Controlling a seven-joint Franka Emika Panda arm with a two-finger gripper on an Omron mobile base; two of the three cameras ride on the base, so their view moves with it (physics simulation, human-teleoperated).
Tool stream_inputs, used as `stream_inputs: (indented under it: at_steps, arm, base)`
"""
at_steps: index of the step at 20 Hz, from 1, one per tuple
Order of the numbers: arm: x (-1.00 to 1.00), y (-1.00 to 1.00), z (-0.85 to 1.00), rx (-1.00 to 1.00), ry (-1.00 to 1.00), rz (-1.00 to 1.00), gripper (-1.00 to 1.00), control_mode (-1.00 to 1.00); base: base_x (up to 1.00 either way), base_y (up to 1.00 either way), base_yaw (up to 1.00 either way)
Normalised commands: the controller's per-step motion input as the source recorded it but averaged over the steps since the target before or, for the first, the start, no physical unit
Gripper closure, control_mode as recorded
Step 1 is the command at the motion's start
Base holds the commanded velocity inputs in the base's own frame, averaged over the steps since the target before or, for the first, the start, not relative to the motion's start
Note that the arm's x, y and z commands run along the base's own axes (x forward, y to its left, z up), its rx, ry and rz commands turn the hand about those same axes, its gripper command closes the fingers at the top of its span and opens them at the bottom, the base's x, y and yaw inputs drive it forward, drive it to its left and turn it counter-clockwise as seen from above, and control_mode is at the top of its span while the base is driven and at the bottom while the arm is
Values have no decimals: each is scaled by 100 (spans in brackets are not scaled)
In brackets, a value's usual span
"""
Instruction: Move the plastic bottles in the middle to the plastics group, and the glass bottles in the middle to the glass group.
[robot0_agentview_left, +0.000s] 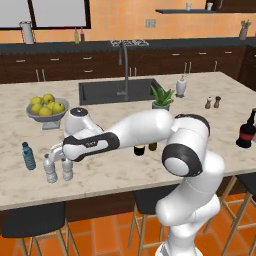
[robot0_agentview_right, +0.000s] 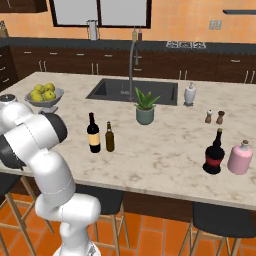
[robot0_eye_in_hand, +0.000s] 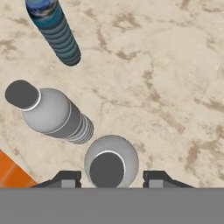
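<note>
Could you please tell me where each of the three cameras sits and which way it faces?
Left base view: behind the arm to its left, looking forward and down over the island counter; the arm reaches left to the water bottles.
Right base view: behind the arm to its right, on the same counter; the arm's elbow shows at left.
Hand view: on the hand, looking straight down at a clear bottle between the fingers.
Both base views share the plant and sink.

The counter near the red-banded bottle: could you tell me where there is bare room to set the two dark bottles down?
Bare marble lies left of the red-banded bottle, up to the wine bottle and slim brown bottle, and in front toward the counter's edge. Its right is crowded by the pink jug; shakers stand behind.
</note>
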Motion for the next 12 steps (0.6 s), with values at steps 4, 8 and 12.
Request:
stream_inputs:
  at_steps: [4,8,12]
  arm:
    - [0,0,0,0,0,0,-100,-100]
    - [0,-3,8,0,0,0,-100,-100]
    - [-14,-12,41,2,-1,0,-100,-100]
  base:
    - [0,0,0]
    - [0,0,0]
    - [0,0,0]
